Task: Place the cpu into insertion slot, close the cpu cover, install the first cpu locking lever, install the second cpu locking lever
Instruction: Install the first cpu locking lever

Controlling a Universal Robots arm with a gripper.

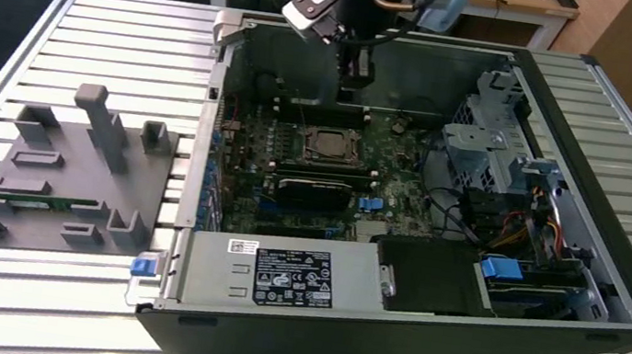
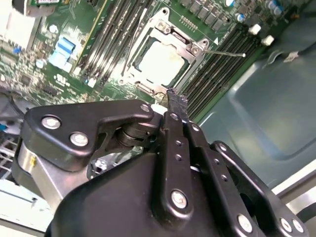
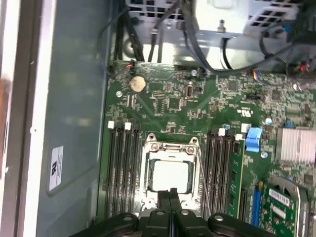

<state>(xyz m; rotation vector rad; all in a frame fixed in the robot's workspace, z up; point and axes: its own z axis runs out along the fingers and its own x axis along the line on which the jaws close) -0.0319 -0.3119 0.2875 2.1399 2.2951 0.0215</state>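
The cpu [image 3: 170,176] lies flat in the insertion slot on the green motherboard, its silvery top showing through the window of the cpu cover [image 3: 170,146]. The cover lies down over it and hides the slot. In the second wrist view the cpu [image 2: 160,61] shows the same way. A thin metal locking lever [image 2: 227,52] sticks out sideways from one corner of the socket, and a second lever [image 3: 203,185] runs along the socket's side. My gripper [image 3: 173,191] hovers just over the socket's edge, shut, with nothing between its fingers. In the exterior view the gripper [image 1: 356,90] hangs inside the case, behind the socket [image 1: 331,146].
Memory slots [image 3: 121,168] flank the socket on both sides. A drive cage [image 1: 495,137] with cables fills the case at the exterior view's right, and a power supply [image 1: 277,274] sits at the front. A grey parts fixture [image 1: 68,175] stands on the slatted table at the exterior view's left.
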